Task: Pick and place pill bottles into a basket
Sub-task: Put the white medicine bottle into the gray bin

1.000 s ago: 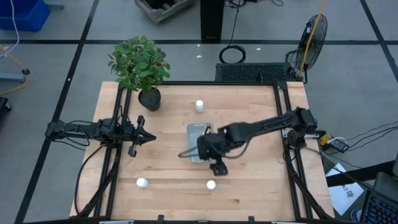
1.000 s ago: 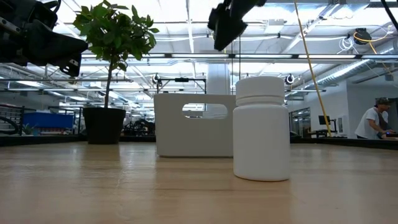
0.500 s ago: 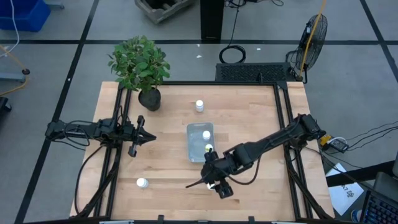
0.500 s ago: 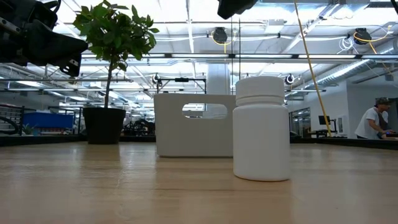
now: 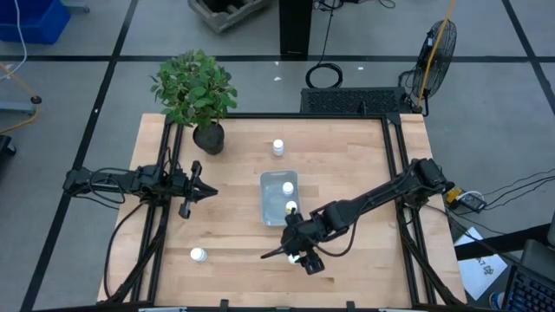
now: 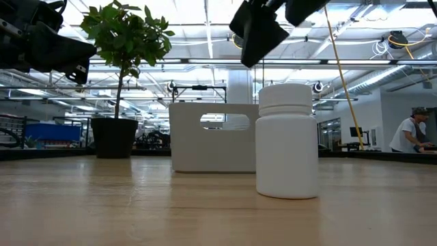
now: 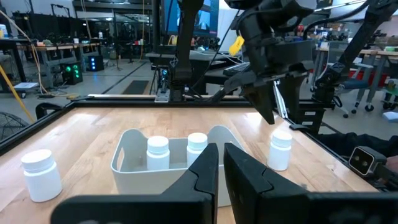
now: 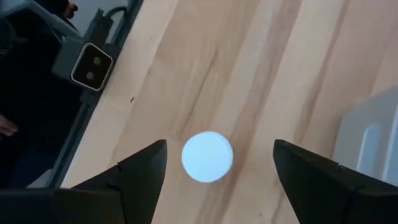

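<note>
Left gripper [image 5: 201,191] sits parked at the table's 9 o'clock edge, tips pointing toward the middle; in its own wrist view the two fingers [image 7: 200,176] are nearly pressed together with only a thin slit between them, nothing in them. Loose pill bottle [image 5: 198,255] stands alone at 7 o'clock on the wooden table [image 5: 347,156]: tiny white cylinder, round white cap. Black plant pot [image 5: 208,139] with the leafy plant is at 11 o'clock. Another loose bottle [image 5: 277,147] stands at 12 o'clock, well apart from the basket. Basket [image 5: 269,208] is at table centre: small pale opaque rectangular tray, rounded corners, open top. Two bottles stand upright inside it [image 5: 288,187], [image 5: 291,207], caps level with or just above the rim, seen side by side from the left wrist [image 7: 157,152]. Right gripper [image 5: 295,254] hangs over the 6 o'clock area just beyond the basket's near end, fingers [image 8: 140,165] spread wide, pinching nothing. Target bottle [image 8: 207,157] sits upright on bare wood directly below, centred between the two fingers, cap showing as a plain white disc. Low view shows it up close [image 6: 287,140]: squat white body, ribless cap slightly narrower than the body, gripper above it and not touching.
</note>
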Motion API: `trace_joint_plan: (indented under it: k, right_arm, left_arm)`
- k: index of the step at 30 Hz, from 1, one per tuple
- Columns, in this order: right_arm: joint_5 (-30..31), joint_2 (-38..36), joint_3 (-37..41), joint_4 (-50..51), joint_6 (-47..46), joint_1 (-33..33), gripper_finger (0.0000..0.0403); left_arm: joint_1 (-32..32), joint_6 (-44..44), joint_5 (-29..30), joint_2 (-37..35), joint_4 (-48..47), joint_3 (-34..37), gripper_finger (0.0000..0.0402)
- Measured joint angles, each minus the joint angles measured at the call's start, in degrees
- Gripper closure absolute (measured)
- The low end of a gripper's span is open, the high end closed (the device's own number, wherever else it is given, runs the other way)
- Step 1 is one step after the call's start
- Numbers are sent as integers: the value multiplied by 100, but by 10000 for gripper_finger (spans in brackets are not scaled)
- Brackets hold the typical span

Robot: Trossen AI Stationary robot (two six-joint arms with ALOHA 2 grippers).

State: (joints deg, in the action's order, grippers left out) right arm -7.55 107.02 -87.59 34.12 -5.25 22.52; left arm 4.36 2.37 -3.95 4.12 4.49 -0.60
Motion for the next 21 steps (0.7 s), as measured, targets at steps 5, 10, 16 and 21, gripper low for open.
trace_joint_plan:
  k: [5, 10, 16, 21]
  right_arm:
    - [-28, -2, 186, -332, 91, -2, 103]
    - [-149, -5, 366, -529, 120, -1, 93]
    - [-152, -6, 660, -984, 92, 72, 89]
    - [-138, -6, 790, -1214, 80, 108, 89]
  left_arm:
    - [2, 0, 0, -2, 0, 0, 371]
    - [1, 0, 1, 0, 1, 0, 371]
    - [0, 0, 0, -1, 0, 0, 371]
    - [2, 0, 2, -2, 2, 0, 371]
